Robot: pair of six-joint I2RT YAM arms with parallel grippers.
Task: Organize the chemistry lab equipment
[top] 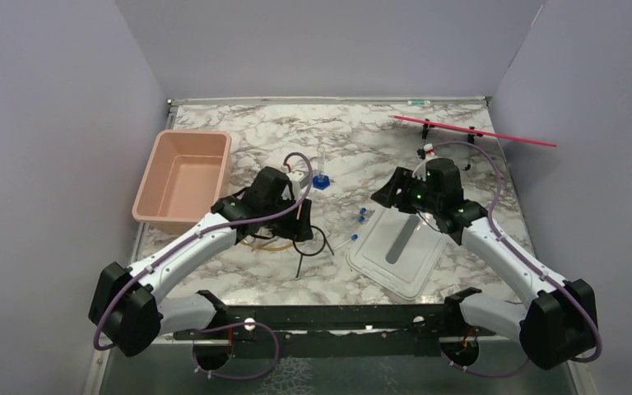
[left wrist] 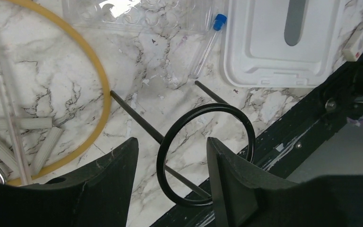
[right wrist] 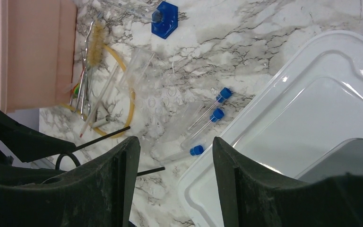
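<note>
White lid (top: 374, 255) beside blue-capped tubes (right wrist: 216, 115); pink tub (top: 183, 177) left.

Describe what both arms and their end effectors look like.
The left arm and right arm have white links, black joints and trailing purple cables. Green lights show on the right wrist. The left end effector and right end effector each have two broad black fingers.

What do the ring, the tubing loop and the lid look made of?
The ring: likely metal wire, glossy black coat, thin and rigid. The loop: likely rubber, matte amber, bends in a smooth curve. The lid: plastic, glossy white, moulded ridges.
</note>
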